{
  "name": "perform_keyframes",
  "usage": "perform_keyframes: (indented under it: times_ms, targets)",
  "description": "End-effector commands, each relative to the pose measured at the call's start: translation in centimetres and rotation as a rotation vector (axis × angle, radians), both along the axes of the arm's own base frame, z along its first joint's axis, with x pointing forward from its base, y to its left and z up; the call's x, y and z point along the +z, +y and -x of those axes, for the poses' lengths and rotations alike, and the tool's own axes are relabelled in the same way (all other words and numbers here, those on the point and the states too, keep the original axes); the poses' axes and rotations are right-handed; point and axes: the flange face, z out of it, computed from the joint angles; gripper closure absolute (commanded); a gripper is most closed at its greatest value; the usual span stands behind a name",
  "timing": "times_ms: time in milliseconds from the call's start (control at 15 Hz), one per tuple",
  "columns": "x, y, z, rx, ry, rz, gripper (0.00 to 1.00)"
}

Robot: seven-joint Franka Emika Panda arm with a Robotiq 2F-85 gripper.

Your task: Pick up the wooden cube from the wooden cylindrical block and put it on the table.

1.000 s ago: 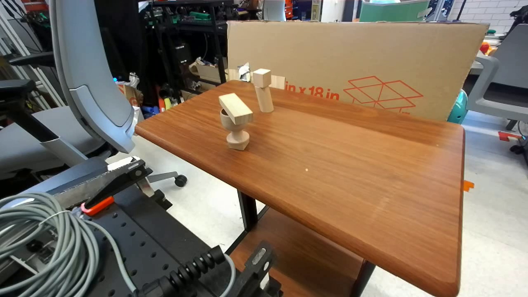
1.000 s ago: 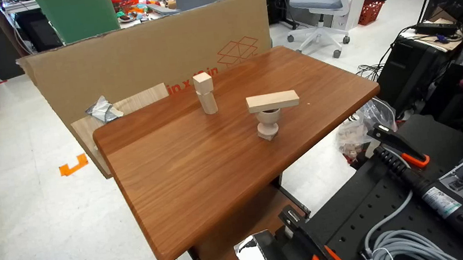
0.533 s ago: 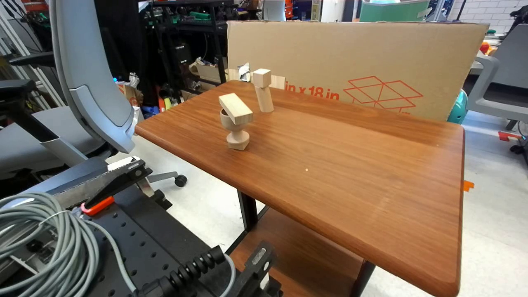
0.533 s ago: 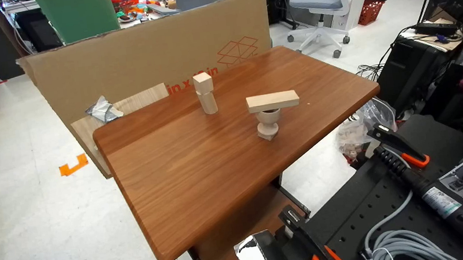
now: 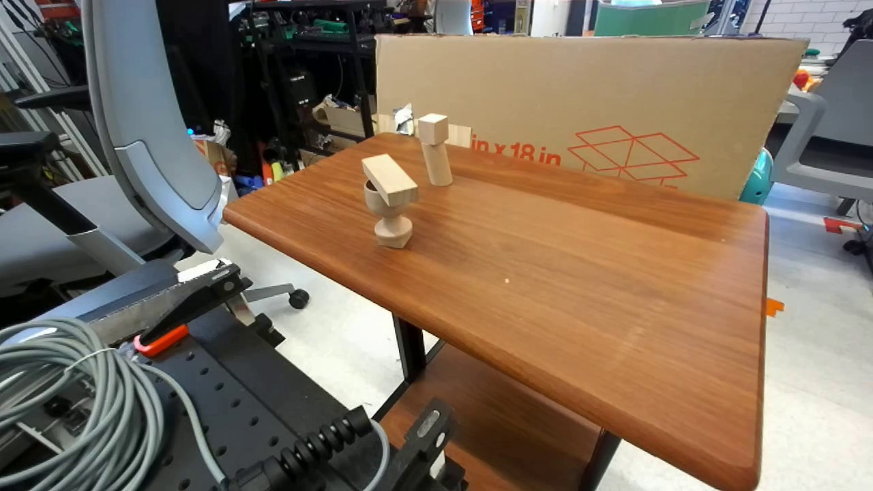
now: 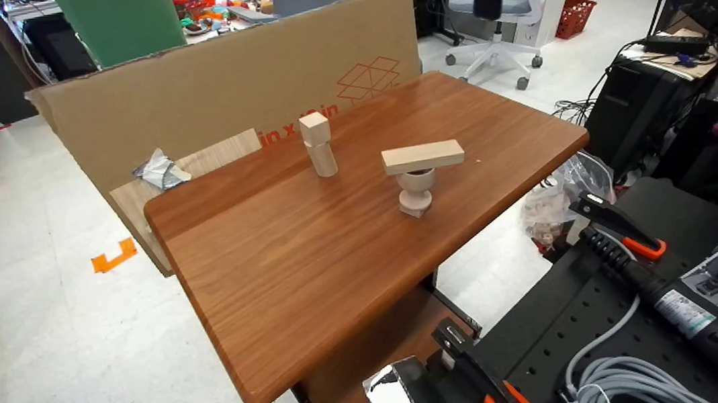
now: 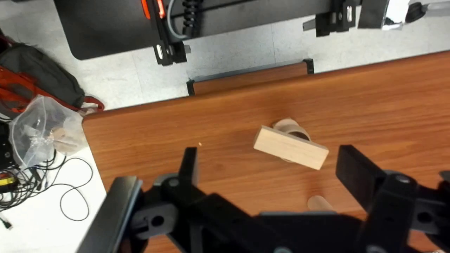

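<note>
Orange tape (image 6: 114, 258) lies on the pale floor (image 6: 25, 293) at the far left of an exterior view. Next come a crumpled piece of silver tape (image 6: 161, 172), touching a light wood-grained board (image 6: 225, 156), and a long cardboard sheet (image 6: 218, 89) standing along the far side of the tabletop (image 6: 292, 263). Near the middle, the wooden cylindrical block (image 6: 325, 162) stands on the reddish-brown surface, with the wooden cube (image 6: 316, 129) resting on its upper end, the two touching. Further right, apart from them, is a turned wooden cup (image 6: 416, 185) carrying a longer pale block (image 6: 423, 156) across its rim, part of the mouth uncovered. At the upper right the jaws show only in part, dark against an office chair (image 6: 519, 3) and well away from the wooden cube. At the lower right is a black perforated board (image 6: 549, 328) with an orange-handled clamp (image 6: 612, 218) and a coil of grey cable (image 6: 625, 370).

In the wrist view, a clear plastic bag (image 7: 45, 130) lies just past the tabletop's edge. Then come the jaws, spread wide, fingers (image 7: 190, 165) well apart, holding nothing; the longer pale block and the cup show through the gap, and part of the wooden cylindrical block peeps out, the rest hidden behind the jaws' base.
</note>
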Motion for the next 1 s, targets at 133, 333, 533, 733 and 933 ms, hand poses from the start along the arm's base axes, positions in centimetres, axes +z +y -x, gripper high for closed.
perform_keyframes:
  times_ms: [133,333,533,733,933]
  targets:
    - [-3.0,1.8,-8.0,0.085,-0.065,-0.026,0.0]
    - [-5.2,3.7,-11.9,0.145,-0.068,-0.035,0.0]
    - [-7.3,5.6,-15.0,0.226,-0.045,-0.067,0.0]
    - [-9.1,7.0,-17.9,0.271,-0.024,-0.112,0.0]
    - [-10.7,7.8,-20.0,0.287,-0.015,-0.114,0.0]
